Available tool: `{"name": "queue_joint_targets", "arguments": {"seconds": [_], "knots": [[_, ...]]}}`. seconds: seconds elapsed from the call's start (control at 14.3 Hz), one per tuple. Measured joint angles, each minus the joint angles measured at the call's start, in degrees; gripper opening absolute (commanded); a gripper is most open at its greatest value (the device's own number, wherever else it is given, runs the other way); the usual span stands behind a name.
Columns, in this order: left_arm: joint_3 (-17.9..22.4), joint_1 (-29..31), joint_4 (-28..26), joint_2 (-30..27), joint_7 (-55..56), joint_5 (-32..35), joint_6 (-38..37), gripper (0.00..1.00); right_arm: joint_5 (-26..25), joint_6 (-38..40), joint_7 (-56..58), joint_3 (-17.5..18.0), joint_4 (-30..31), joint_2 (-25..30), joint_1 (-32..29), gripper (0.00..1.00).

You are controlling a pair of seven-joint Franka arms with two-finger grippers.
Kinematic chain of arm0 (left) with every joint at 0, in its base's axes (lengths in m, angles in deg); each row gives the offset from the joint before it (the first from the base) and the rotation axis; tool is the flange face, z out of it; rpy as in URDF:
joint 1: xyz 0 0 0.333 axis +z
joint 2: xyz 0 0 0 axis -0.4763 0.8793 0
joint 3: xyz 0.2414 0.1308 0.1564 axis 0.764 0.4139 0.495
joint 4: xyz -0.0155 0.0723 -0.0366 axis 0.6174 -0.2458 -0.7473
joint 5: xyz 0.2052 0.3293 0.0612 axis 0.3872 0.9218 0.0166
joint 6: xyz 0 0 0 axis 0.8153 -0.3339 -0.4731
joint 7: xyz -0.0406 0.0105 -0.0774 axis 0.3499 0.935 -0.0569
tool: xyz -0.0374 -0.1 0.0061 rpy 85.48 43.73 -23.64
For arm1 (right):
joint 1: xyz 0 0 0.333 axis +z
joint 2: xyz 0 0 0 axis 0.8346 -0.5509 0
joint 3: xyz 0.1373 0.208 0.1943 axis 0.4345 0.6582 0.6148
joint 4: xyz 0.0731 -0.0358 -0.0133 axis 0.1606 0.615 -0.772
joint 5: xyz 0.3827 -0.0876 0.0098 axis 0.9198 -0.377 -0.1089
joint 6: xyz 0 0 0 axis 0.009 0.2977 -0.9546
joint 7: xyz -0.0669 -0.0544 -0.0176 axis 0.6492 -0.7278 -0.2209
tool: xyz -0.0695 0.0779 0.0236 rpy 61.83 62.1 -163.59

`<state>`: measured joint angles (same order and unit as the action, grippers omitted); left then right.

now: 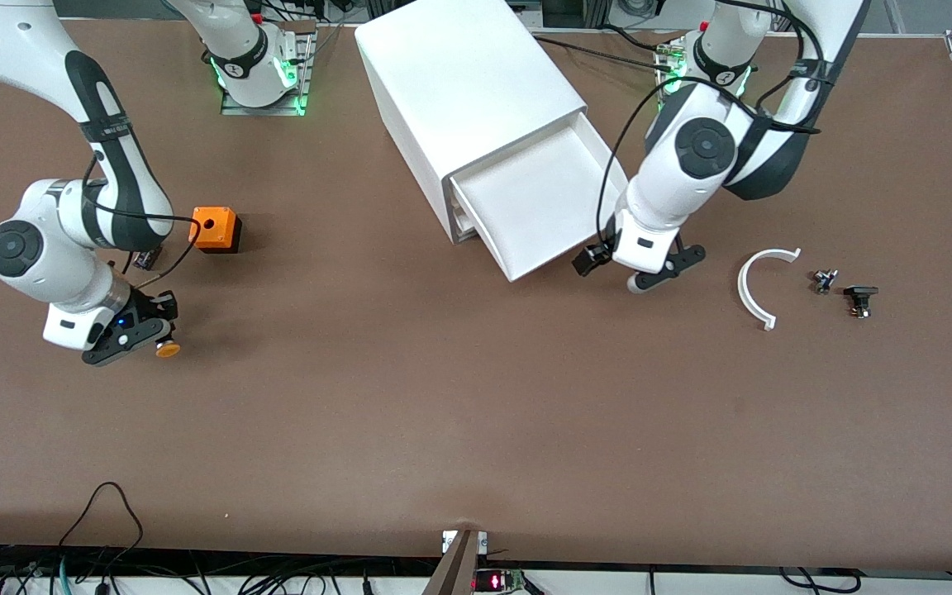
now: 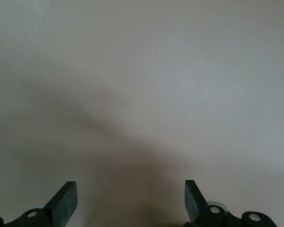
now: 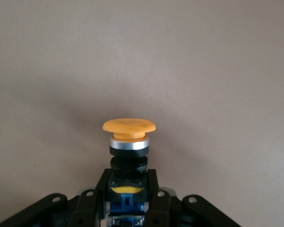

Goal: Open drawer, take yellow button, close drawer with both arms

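The top drawer (image 1: 542,207) of the white cabinet (image 1: 468,91) stands pulled out, and its tray shows nothing inside. My right gripper (image 1: 154,337) is low over the table near the right arm's end. It is shut on the dark body of the orange-capped button (image 1: 167,349). In the right wrist view the button (image 3: 128,136) sticks out past the gripper (image 3: 128,189), cap outward, with its blue bit between the fingers. My left gripper (image 1: 637,271) is high over the table just beside the drawer's front corner. In the left wrist view it (image 2: 130,198) is open and empty.
An orange cube with a round hole (image 1: 216,229) sits on the table near the right arm. A white curved piece (image 1: 761,285) and two small dark parts (image 1: 825,280) (image 1: 859,299) lie toward the left arm's end.
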<state>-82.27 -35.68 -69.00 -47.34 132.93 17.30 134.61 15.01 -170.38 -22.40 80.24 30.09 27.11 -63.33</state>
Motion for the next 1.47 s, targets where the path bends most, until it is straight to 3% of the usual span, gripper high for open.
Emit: {"name": "queue_joint_targets", "arguments": {"seconds": [0.07, 0.14, 0.21, 0.28, 0.42, 0.63, 0.84, 1.19, 1.47], "knots": [[-1.1, -0.4, -0.2, 0.1, 1.6, 0.0, -0.1, 1.00, 0.0, -4.0, 0.3, 0.0, 2.7, 0.0, -0.2, 0.26], [-2.7, -0.6, -0.5, 0.1, 3.7, 0.1, -0.1, 1.00, 0.0, -8.2, 1.1, 0.0, 5.4, 0.0, -0.6, 0.41], [-4.7, -0.6, -0.9, 0.1, 6.2, 0.3, -0.1, 1.00, 0.0, -11.4, 1.8, 0.0, 7.6, 0.0, -1.0, 0.85], [-6.9, -0.7, -1.3, 0.0, 9.1, 0.4, -0.3, 1.00, 0.0, -12.8, 1.9, 0.0, 8.6, 0.0, -1.3, 1.00], [-10.4, -0.9, -2.0, -0.2, 13.1, 0.5, -1.7, 1.00, 0.0, -9.5, 1.5, 0.2, 7.6, 1.2, -1.6, 1.00], [-14.7, -0.9, -2.9, -0.8, 16.0, 0.5, -3.7, 1.00, 1.0, 10.1, -1.4, 2.6, -1.4, 5.9, -1.7, 1.00], [-17.2, -0.9, -3.4, -0.8, 18.5, 0.5, -4.2, 1.00, 5.7, 26.9, -3.7, 4.9, -12.7, 9.0, -1.6, 1.00], [-19.0, -0.7, -4.1, -1.0, 21.3, 0.5, -4.5, 1.00, 8.4, 32.5, -9.3, 5.5, -18.8, 8.9, -0.1, 1.00], [-18.0, 2.6, -3.5, -1.7, 21.9, 0.5, -3.9, 1.00, 8.8, 37.5, -25.9, 5.7, -22.9, 8.8, 6.0, 1.00]]}}
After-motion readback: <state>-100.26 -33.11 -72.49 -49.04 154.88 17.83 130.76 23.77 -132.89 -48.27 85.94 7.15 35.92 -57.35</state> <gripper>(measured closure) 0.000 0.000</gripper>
